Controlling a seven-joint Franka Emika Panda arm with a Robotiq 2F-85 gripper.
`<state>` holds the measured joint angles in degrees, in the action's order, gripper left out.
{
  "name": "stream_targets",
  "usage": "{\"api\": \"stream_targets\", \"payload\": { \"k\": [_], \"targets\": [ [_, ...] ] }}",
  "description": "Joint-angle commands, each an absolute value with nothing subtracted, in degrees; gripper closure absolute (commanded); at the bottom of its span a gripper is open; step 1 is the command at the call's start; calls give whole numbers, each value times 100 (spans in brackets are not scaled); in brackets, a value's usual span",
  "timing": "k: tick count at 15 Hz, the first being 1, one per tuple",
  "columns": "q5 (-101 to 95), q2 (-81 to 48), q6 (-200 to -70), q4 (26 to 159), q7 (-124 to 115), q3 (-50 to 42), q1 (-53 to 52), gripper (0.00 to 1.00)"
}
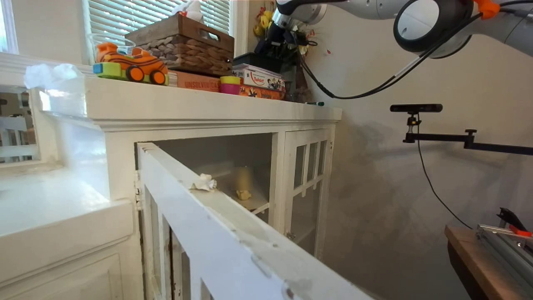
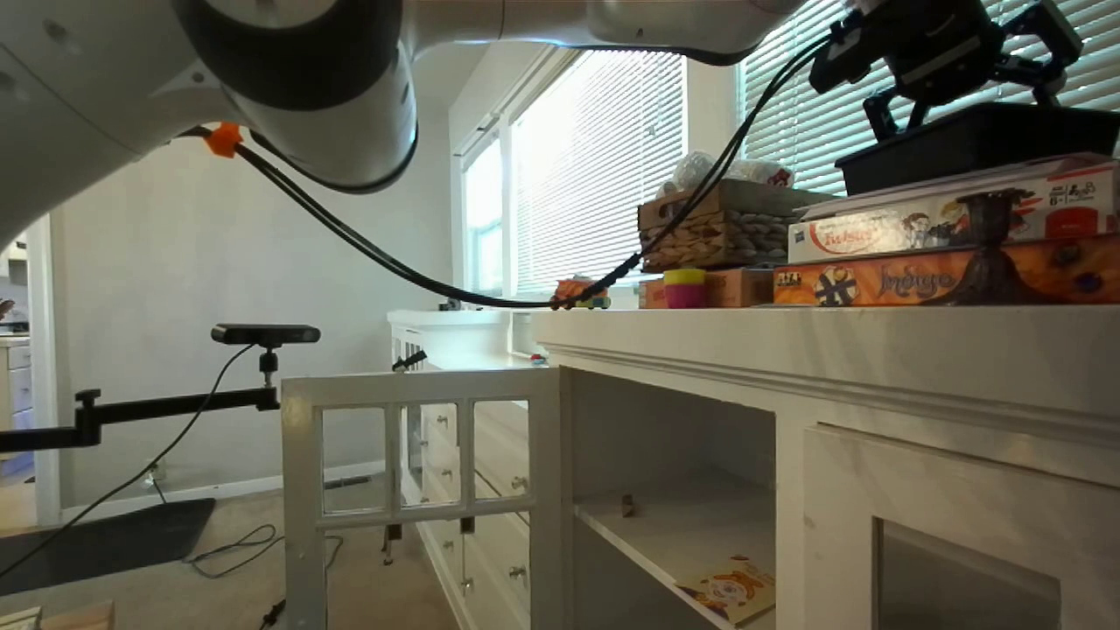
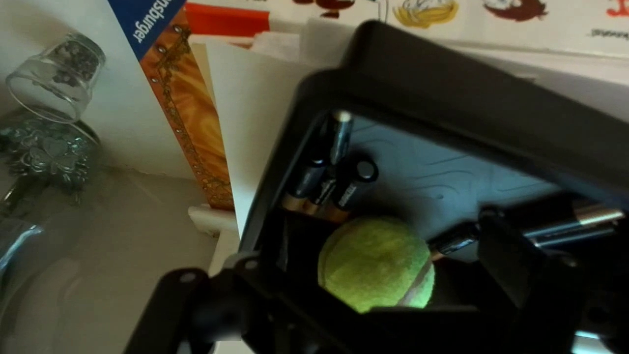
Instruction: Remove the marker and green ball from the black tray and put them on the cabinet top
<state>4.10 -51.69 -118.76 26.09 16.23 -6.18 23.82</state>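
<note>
Window blinds (image 2: 604, 149) are seen behind the cabinet top (image 2: 787, 334), on which a stack of boxes (image 2: 875, 236) is placed; upon this stack the tray (image 2: 980, 144) rests. By the gripper (image 2: 962, 98), at upper right of an exterior view, nothing is held: it is spread wide over the tray.

In the wrist view the ball (image 3: 376, 260) is found inside the tray, at lower middle of the frame, between the fingers (image 3: 501, 260) but apart from both, as far as can be judged. It looks like a tennis ball, so it should be light, springy and covered with rough felt, neither fragile nor slippery. It is best taken at its widest part, from two opposite sides, and only moderate pressing should be needed. If it is caught too high, it may be squeezed out and roll.

Near it lie batteries (image 3: 351, 191), by which a finger may be hindered. The lower part of the ball is covered by the gripper, and contact with the nearest battery cannot be told. Dark rods (image 3: 575, 225) at the right edge are partly hidden and cannot be named surely. What is probably the marker (image 1: 315, 103), near the right end of the cabinet top, is too small to be confirmed.
</note>
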Motion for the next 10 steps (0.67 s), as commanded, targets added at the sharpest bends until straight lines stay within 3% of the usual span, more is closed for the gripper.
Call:
{"api": "stream_targets", "payload": {
  "k": [1,6,7,8,10],
  "targets": [
    [311,-5371,-12221,2442,1643,-482,2431,0],
    [332,-5496,-12559,2448,1669,-412,2429,0],
    [338,-5517,-12602,2453,1680,-395,2429,8],
    [337,-5537,-12651,2449,1686,-384,2427,26],
    [346,-5566,-12736,2447,1698,-352,2427,41]
  ]
}}
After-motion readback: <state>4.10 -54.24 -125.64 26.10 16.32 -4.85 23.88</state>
